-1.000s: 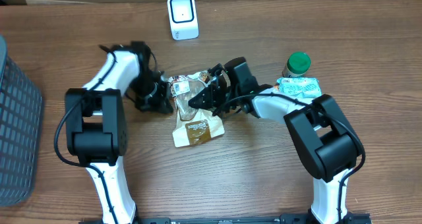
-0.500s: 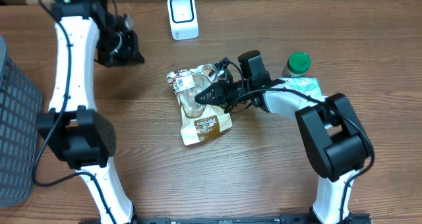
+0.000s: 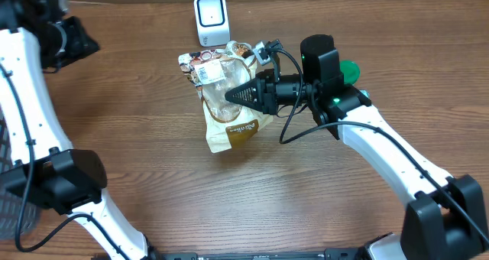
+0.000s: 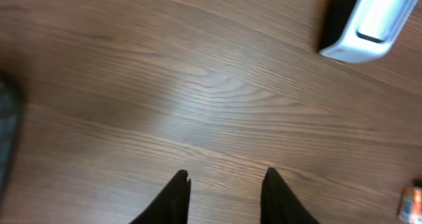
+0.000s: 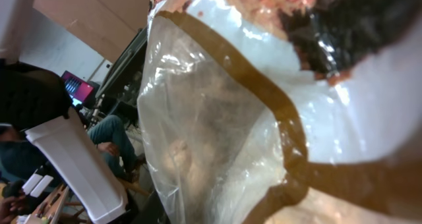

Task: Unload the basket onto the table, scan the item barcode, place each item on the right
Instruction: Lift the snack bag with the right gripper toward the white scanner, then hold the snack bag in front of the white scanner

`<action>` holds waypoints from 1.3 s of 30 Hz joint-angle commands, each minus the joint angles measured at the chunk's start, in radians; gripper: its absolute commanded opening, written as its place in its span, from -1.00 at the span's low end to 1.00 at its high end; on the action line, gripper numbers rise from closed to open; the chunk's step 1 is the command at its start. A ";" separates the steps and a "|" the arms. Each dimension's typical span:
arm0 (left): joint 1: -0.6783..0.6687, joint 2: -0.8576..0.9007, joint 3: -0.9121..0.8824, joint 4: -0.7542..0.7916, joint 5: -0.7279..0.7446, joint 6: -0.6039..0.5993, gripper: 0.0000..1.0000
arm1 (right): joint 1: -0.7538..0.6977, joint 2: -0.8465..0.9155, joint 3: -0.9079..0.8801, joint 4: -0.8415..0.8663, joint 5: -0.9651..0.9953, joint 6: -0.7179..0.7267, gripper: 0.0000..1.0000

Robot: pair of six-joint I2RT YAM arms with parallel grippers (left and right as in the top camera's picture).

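Note:
The item is a clear snack bag (image 3: 227, 99) with brown trim and a white barcode label (image 3: 208, 73) near its top. It hangs off the table just in front of the white scanner (image 3: 212, 19). My right gripper (image 3: 235, 95) is shut on the bag's middle, reaching in from the right. The bag (image 5: 217, 118) fills the right wrist view and hides the fingers there. Far at the top left, my left gripper (image 3: 75, 42) is away from the bag. In the left wrist view it (image 4: 224, 188) stands slightly open over bare wood, holding nothing, with the scanner (image 4: 369, 20) ahead to the right.
A green-capped bottle (image 3: 350, 69) stands behind the right arm, with a teal packet (image 3: 361, 96) beside it. A dark mesh basket (image 3: 6, 206) sits at the left edge. Cables trail from the right wrist over the bag's upper right.
The left gripper swung far to the upper left and opened a little. The right gripper lifted the bag and carried it up toward the scanner.

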State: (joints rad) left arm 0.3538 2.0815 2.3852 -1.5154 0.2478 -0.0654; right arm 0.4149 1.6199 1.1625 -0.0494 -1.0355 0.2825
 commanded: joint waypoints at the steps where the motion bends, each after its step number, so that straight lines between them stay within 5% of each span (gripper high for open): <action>1: 0.018 -0.010 0.013 0.001 -0.022 0.029 -0.40 | 0.002 -0.046 0.005 -0.027 0.017 -0.019 -0.92; 4: 0.021 -0.010 0.013 0.001 -0.022 0.029 0.39 | 0.004 -0.058 0.006 -0.059 0.051 -0.020 -0.92; 5: 0.021 -0.009 0.013 0.001 -0.022 0.029 0.98 | 0.004 -0.058 0.010 -0.068 0.051 -0.019 -0.92; 12: 0.018 -0.009 0.012 0.050 -0.023 0.029 0.99 | 0.011 -0.058 0.158 -0.413 0.298 -0.150 -0.92; 19: 0.016 -0.009 0.012 0.056 -0.023 0.029 0.99 | 0.082 -0.048 0.411 -0.655 0.790 -0.248 -0.93; 30: 0.016 -0.009 0.012 0.056 -0.023 0.029 0.99 | 0.183 0.162 0.578 -0.476 1.364 -0.435 -0.92; 39: 0.016 -0.009 0.012 0.056 -0.023 0.028 0.99 | 0.245 0.418 0.816 -0.385 1.604 -0.666 -0.92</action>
State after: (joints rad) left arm 0.3744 2.0815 2.3852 -1.4612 0.2298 -0.0490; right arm 0.6369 1.9923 1.8858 -0.4797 0.4084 -0.2481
